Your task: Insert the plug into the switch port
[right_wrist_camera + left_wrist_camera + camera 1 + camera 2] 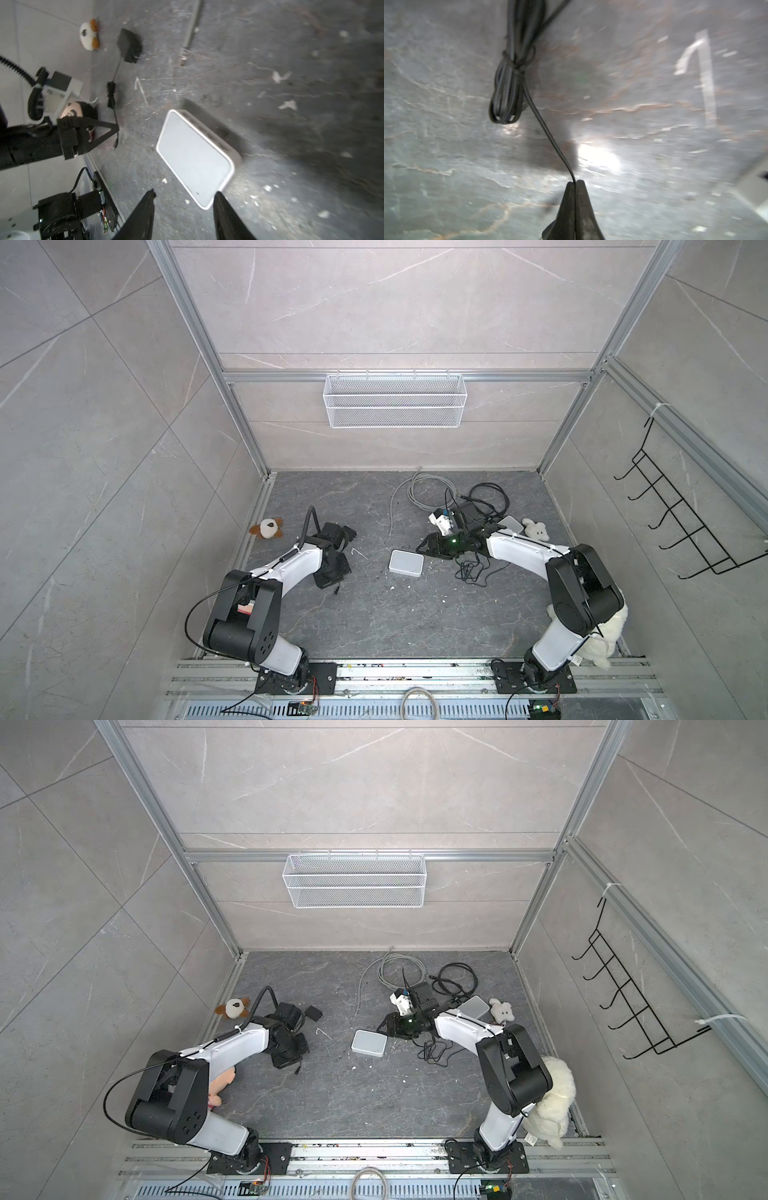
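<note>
Nearest the arms' bases, a large white plush point(604, 639) leans against the right arm's lower link. Farther in, the left gripper point(575, 184) is pinched tight on a thin black cord point(548, 133), its fingertips pressed together with the cord emerging between them. The plug point(116, 142) sits just past those fingertips. Its long axis runs on from the cord, and its tip is turned toward the near edge of the table, not toward the switch. Whether it touches the floor cannot be told.

Well to its right, the switch point(406, 566) lies flat on the gray table point(374, 622), broad face up, with its long axis across the table and slightly skewed. In the right wrist view one long side wall shows blurred recesses, and that wall faces away from the arms' bases. The right gripper point(185, 194) hovers at the switch's right end, jaws apart and clamping nothing, with one fingertip overlapping a corner of the casing.

Beyond the left gripper the cord gathers into a tied bundle point(506, 93) and reaches the black adapter point(313, 1014). At the back wall a white wire basket point(395, 400) hangs from the rail, and only wall tiles show through its mesh.
</note>
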Controlling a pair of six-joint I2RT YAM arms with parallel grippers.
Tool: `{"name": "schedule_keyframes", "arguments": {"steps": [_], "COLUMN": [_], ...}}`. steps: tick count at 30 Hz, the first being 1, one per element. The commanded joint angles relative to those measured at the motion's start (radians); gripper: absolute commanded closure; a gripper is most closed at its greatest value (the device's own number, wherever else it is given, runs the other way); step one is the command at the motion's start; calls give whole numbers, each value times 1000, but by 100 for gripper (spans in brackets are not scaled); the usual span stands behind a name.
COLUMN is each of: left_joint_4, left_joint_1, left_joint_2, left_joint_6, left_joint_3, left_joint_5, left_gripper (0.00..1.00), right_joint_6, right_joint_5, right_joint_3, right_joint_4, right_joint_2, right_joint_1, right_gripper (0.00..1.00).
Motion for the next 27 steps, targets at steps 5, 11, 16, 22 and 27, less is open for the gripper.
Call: {"name": "schedule_keyframes", "arguments": {"steps": [5,11,16,22,27], "left_joint_4": [-15,49,65,58,57], "left_joint_1": [-60,-111,-146,-164,-169], "left_joint_2": [-42,-11,21,68,79], "left_joint_6": [-196,-354,-439,-459,-460], "left_joint_3": [170,224,265,311,320], "left_joint_5": [15,15,-7,-6,-17], "left_gripper": [100,100,100,100,100], "right_joint_6": [49,150,255,293,304], "right_joint_5": [-120,14,109,125,116], "right_joint_3": [-98,-189,-178,-113,-96], "right_joint_4": [341,701,882,889,897], "right_joint_2": [-33,20,103,199,219], "right_joint_1": [128,216,259,277,284], "right_gripper": [52,52,55,60,62]}}
